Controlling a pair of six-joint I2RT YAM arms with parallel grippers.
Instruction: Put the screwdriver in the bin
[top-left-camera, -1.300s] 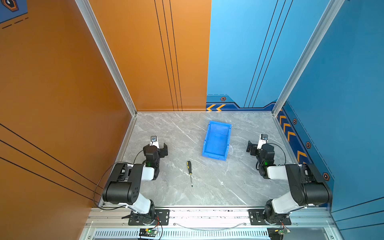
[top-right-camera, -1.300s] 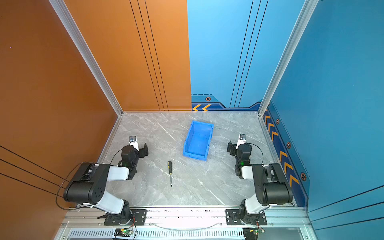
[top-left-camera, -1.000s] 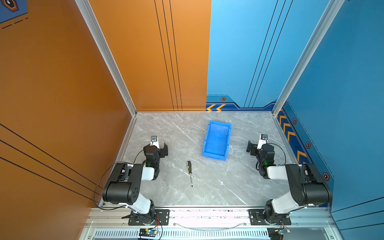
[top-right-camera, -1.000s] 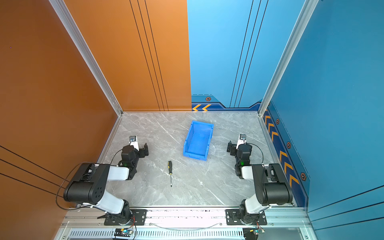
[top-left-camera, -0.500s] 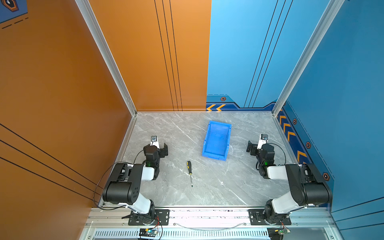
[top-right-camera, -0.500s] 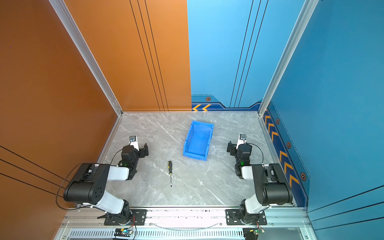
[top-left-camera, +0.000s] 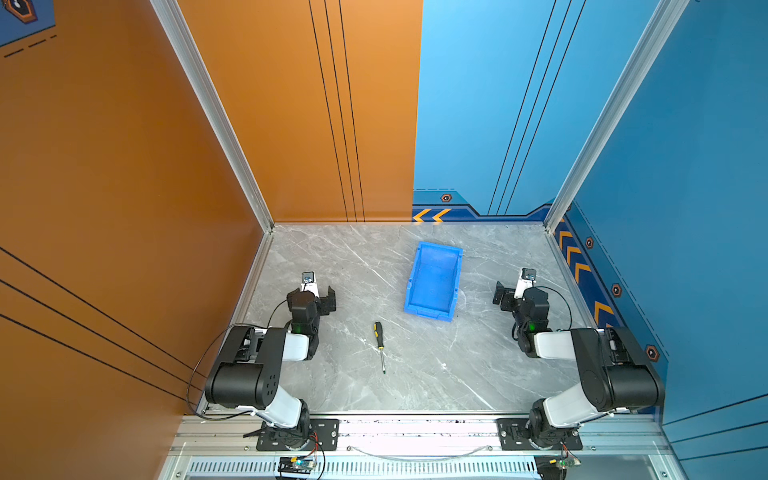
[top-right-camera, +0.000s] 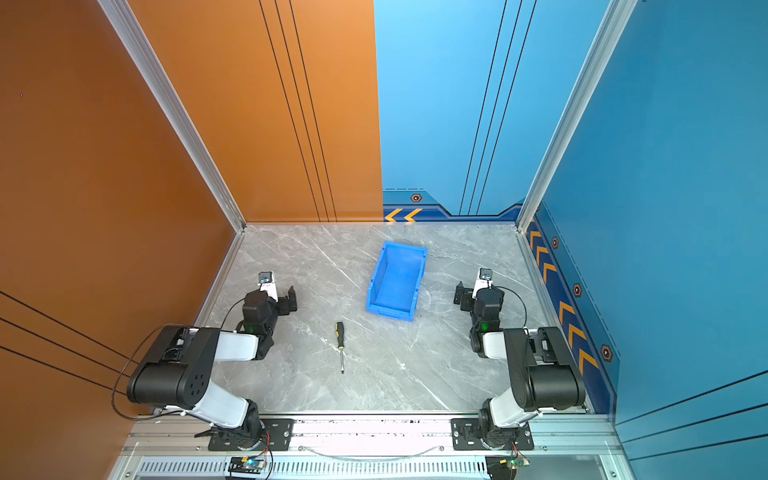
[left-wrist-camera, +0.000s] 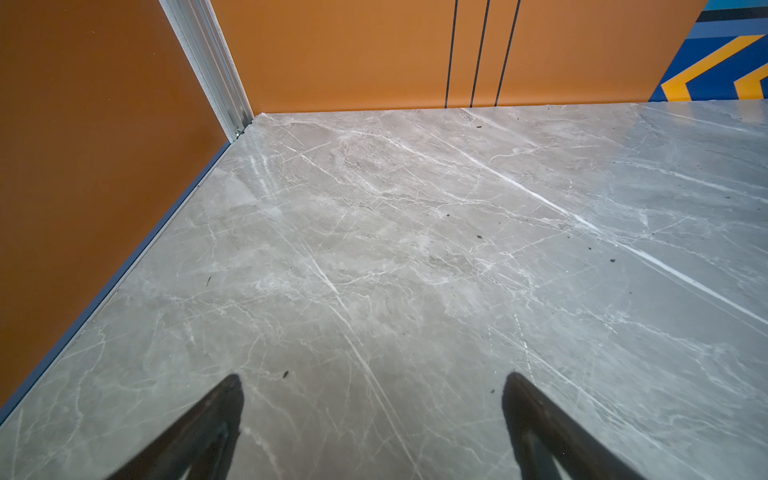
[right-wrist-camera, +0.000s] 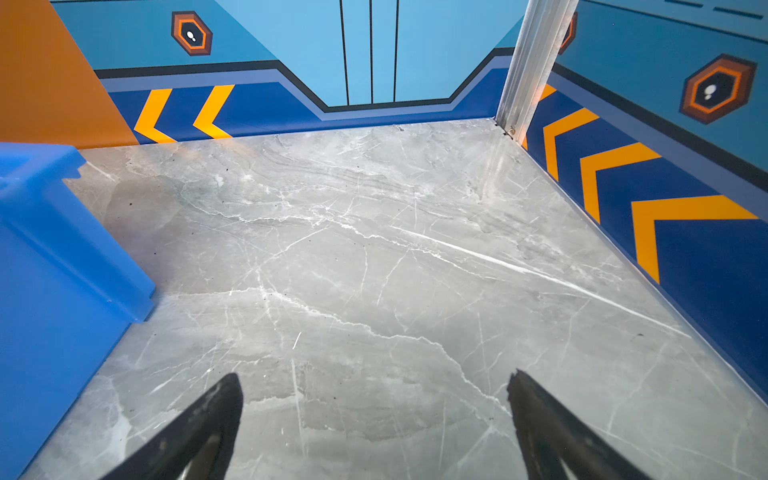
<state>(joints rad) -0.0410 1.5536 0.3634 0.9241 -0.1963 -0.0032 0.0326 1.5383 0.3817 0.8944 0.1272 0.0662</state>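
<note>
Top views, step: nothing is held yet. I judge the task to be at its start, with the reach for the tool as the step in hand.
Top views, screwdriver: the screwdriver (top-left-camera: 380, 348) lies flat on the desk (top-left-camera: 436, 374) between the two arms. It is near the bin's low front lip but apart from it, with the handle toward the bin and the tip toward the arm bases.
Top views, bin: the bin (top-left-camera: 432, 286) stands further back, open-topped, empty and slightly skewed.
Top views, grippers: the left gripper (top-left-camera: 319, 293) and right gripper (top-left-camera: 512, 291) hang low at either side, both clear of the tool. The left looks the nearer.
Top views, next move: probably the left arm swings inward, sets its jaws across the handle, descends almost to the desk and closes.
Top views, materials: the handle is rounded black-and-yellow plastic and the shaft is thin bright metal, so it may roll. The bin is smooth moulded blue plastic.
Left wrist view, gripper: the dark jaws are spread wide with only bare desk between them. Neither tool nor bin shows.
Left wrist view, surface: the desk is grey and marble-patterned, with white veins and a few dark specks. It looks hard and smooth.
Right wrist view, gripper: the jaws are likewise wide apart and grasp nothing.
Right wrist view, bin: its stepped, ribbed side wall (right-wrist-camera: 62, 270) stands just beside the gripper.
</note>
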